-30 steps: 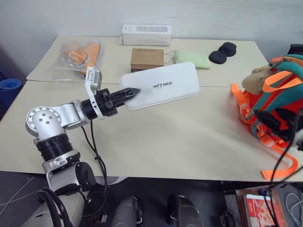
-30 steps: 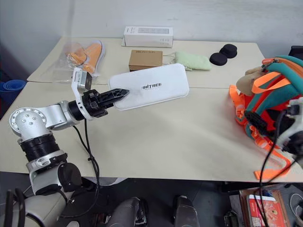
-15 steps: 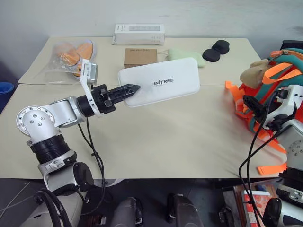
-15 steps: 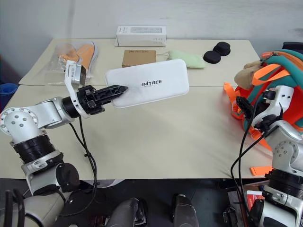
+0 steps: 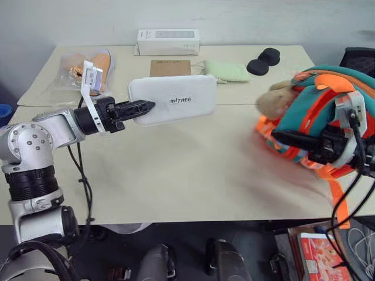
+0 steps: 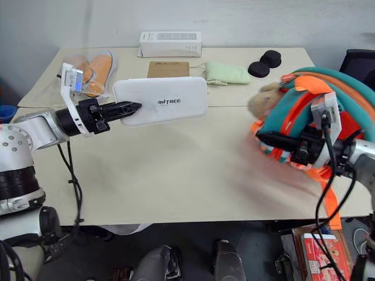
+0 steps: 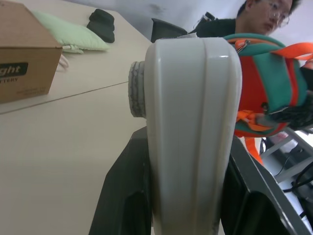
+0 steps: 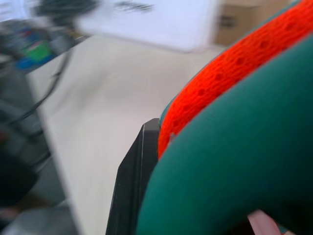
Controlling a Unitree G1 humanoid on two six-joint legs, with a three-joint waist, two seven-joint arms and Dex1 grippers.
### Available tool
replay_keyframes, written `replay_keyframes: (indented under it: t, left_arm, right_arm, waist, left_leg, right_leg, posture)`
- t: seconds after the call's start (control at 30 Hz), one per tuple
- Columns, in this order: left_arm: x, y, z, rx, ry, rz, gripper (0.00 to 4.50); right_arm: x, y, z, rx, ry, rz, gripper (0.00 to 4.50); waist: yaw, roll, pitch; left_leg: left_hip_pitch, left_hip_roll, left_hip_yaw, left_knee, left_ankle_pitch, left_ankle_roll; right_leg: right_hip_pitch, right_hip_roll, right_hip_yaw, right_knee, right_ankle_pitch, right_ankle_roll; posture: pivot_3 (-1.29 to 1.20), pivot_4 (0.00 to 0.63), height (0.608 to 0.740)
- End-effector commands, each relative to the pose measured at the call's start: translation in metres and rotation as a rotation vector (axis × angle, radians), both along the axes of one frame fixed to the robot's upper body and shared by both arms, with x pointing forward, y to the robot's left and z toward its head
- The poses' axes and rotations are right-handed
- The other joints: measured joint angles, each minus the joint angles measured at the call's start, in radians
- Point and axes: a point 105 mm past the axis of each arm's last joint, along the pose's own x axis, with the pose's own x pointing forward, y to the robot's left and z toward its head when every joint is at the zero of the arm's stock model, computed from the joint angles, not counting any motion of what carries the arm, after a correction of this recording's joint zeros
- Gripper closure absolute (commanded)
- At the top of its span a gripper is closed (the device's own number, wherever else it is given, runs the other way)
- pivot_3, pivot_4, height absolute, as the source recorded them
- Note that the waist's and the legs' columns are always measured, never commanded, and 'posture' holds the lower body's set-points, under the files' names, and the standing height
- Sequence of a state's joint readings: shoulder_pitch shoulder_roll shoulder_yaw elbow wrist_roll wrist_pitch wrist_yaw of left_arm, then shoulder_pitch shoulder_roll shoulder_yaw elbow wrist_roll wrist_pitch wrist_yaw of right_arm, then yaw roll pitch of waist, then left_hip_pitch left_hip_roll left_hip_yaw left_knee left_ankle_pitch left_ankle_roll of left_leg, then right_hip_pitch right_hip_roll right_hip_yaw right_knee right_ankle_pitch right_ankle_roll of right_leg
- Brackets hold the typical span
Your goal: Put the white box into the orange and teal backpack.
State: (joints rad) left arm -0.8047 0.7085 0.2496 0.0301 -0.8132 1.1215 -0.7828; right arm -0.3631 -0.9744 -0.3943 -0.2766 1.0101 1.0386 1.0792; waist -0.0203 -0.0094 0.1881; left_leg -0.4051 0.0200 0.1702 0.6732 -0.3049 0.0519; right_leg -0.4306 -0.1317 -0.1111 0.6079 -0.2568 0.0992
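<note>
The left arm reaches level over the worktop (image 5: 176, 170), its claw (image 5: 143, 107) clamped on one end of the white box (image 5: 173, 99), held clear above the surface, flat, rounded, dark lettering midway. The right claw (image 5: 280, 136) is pinched on the orange and teal backpack (image 5: 316, 96) at the worktop's right side; its fingertips are blurred.

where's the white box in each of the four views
Left eye view: white box upper middle, its end in the left gripper.
Right eye view: upper middle, slightly further left.
Left wrist view: edge-on, centre.
Right wrist view: blurred white shape at top.
Shared landmark: brown cardboard box.
</note>
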Motion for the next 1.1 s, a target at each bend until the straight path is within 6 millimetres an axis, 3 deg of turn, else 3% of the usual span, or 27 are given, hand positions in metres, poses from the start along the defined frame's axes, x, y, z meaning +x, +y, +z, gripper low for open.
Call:
replay_keyframes:
  t: [0.03,0.23,0.37,0.47,0.8,1.1]
  left_arm:
    - [-0.003,0.004,0.018,0.029,-0.141,-0.059,3.27]
    - [-0.018,-0.011,0.051,-0.046,-0.273,-0.196,3.27]
    - [-0.031,-0.032,0.055,-0.009,-0.328,-0.296,3.27]
    - [-0.024,-0.048,0.051,0.053,-0.38,-0.31,3.27]
    - [-0.006,-0.072,0.04,0.134,-0.478,-0.371,3.27]
    - [-0.026,-0.079,0.031,0.199,-0.47,-0.588,3.27]
  right_arm:
    - [-0.028,0.009,0.012,-0.015,0.02,0.179,4.48]
    - [-0.053,0.009,0.023,0.032,0.115,0.291,4.48]
    - [-0.065,0.008,0.025,0.009,0.141,0.325,4.48]
    - [-0.07,0.004,0.026,0.021,0.162,0.329,4.48]
    - [-0.082,0.002,0.022,-0.008,0.177,0.35,4.48]
    - [-0.069,-0.002,0.01,-0.029,0.163,0.276,4.48]
  waist:
    - [0.001,0.0,0.0]
    - [0.016,-0.003,0.001]
    - [0.02,-0.003,0.001]
    - [0.025,-0.003,0.002]
    - [0.043,-0.003,0.002]
    - [0.044,-0.003,0.002]
  left_leg:
    - [0.0,0.0,0.0,0.0,0.0,0.0]
    - [-0.001,0.002,0.0,0.001,0.0,0.001]
    - [-0.001,0.002,-0.001,0.001,0.001,0.005]
    - [-0.001,0.002,-0.002,0.001,0.002,0.006]
    - [-0.001,0.001,-0.002,0.005,0.001,0.008]
    - [-0.002,0.001,-0.002,0.007,0.0,0.009]
  right_leg:
    - [0.0,0.0,0.0,-0.001,0.0,0.0]
    - [0.0,-0.006,0.002,-0.002,0.0,0.0]
    - [0.0,-0.008,0.005,-0.002,-0.001,-0.002]
    - [0.001,-0.007,0.004,-0.003,-0.001,-0.002]
    - [0.001,-0.008,0.003,-0.002,0.0,-0.001]
    - [0.001,-0.008,0.002,-0.002,0.0,-0.001]
  posture:
    - [0.0,0.15,0.74]
    - [0.0,0.15,0.74]
    - [0.0,0.15,0.74]
    - [0.0,0.15,0.74]
    - [0.0,0.15,0.74]
    - [0.0,0.15,0.74]
